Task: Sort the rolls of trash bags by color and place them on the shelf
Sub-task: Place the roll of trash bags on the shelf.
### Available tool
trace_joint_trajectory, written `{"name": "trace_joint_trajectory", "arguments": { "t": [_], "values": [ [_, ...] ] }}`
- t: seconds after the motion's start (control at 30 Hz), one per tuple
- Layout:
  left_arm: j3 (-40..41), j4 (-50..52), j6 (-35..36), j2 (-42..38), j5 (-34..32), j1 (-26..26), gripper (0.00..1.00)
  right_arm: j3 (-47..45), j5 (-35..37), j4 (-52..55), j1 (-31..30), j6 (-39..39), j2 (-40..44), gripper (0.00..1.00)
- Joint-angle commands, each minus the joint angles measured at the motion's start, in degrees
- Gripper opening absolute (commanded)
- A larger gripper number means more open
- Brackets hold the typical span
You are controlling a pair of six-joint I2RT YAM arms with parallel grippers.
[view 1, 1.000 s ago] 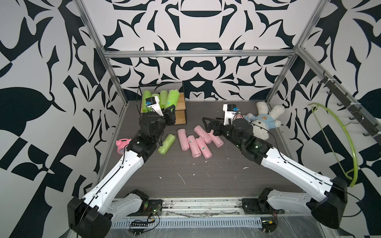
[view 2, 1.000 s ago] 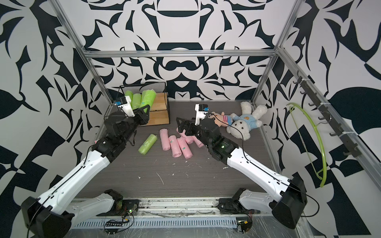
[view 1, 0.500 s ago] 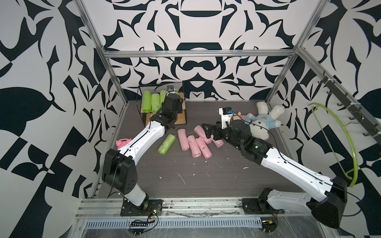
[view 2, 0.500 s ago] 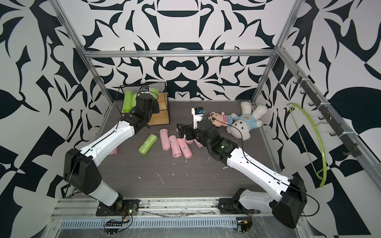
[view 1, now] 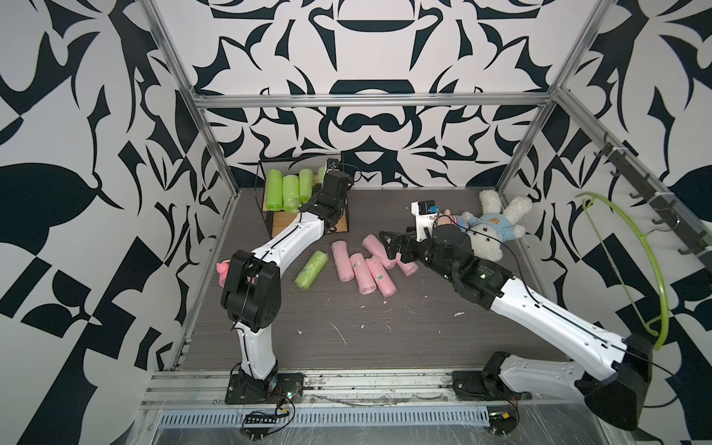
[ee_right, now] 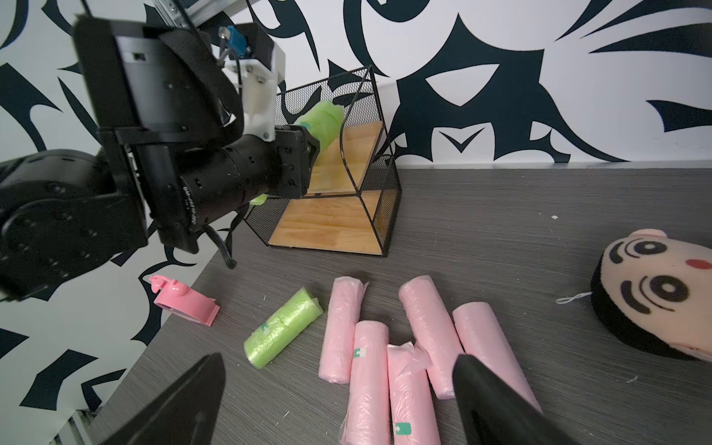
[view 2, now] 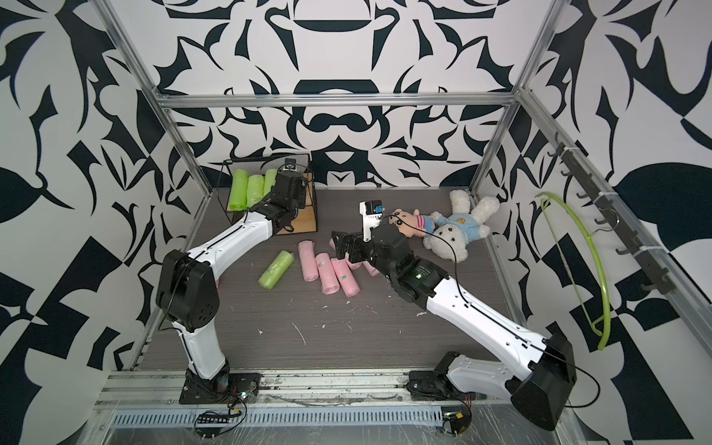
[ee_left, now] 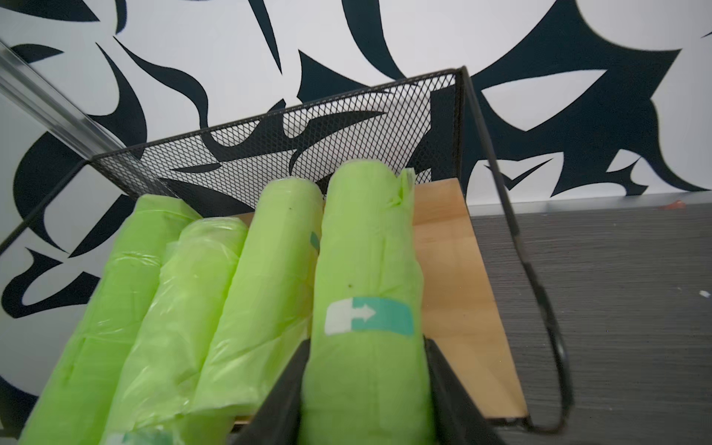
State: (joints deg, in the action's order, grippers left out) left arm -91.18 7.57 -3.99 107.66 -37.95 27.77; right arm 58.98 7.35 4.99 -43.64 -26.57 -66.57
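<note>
So, within the last second your left arm (view 1: 293, 235) has swung from the near side of the shelf (view 1: 293, 163) up over its top board (ee_left: 443, 250). The left gripper (ee_left: 366, 389) now sits at the far left of the table (view 1: 385, 327), pinched on a green roll (ee_left: 366, 269). The left wrist view shows that roll lying lengthwise over the top board, just right of the three green rolls (view 1: 289, 192) already lined up there and touching the nearest. You cannot tell whether it rests fully on the wood, since the right wrist view has it tilted a little. That puts the fourth green one at its place, so I'd judge the next call is to let go and back out without dragging the crinkly film or nudging the row. Your right gripper (ee_right: 339, 362) has eased down a little and hangs with its jaws spread wide over the five pink rolls (view 1: 364, 273) in the middle of the table, gripping nothing. One loose green roll (view 1: 311, 268) lies left of the pink ones, and the lower board (ee_right: 331, 227) is bare, so the whole pink set is yet to go.
</note>
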Motion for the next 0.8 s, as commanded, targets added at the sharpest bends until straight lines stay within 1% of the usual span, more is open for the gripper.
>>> {"name": "trace_joint_trajectory", "arguments": {
  "t": [0.0,0.2,0.5,0.7,0.77],
  "values": [
    [-2.76,-0.99,1.87,1.46,-2.16,-0.85,0.29,0.96,0.91,-1.30,-0.22,0.47,0.84,0.98],
    [-3.83,-0.19,2.33,3.49,-1.77,-2.25,0.32,1.14,0.69,-1.48,-0.21,0.40,-0.01,0.98],
    [-3.84,0.19,3.67,4.01,-2.01,-2.63,0.37,1.22,0.11,-1.81,-0.22,-0.33,-1.09,0.98],
    [-3.13,0.59,3.37,3.22,-1.46,-2.63,0.46,1.14,0.37,-1.74,-0.22,-0.42,-0.99,0.98],
    [-2.88,0.60,3.37,2.84,-1.49,-2.63,0.50,1.09,0.38,-1.72,-0.17,-0.58,-0.87,0.98]
  ]
}}
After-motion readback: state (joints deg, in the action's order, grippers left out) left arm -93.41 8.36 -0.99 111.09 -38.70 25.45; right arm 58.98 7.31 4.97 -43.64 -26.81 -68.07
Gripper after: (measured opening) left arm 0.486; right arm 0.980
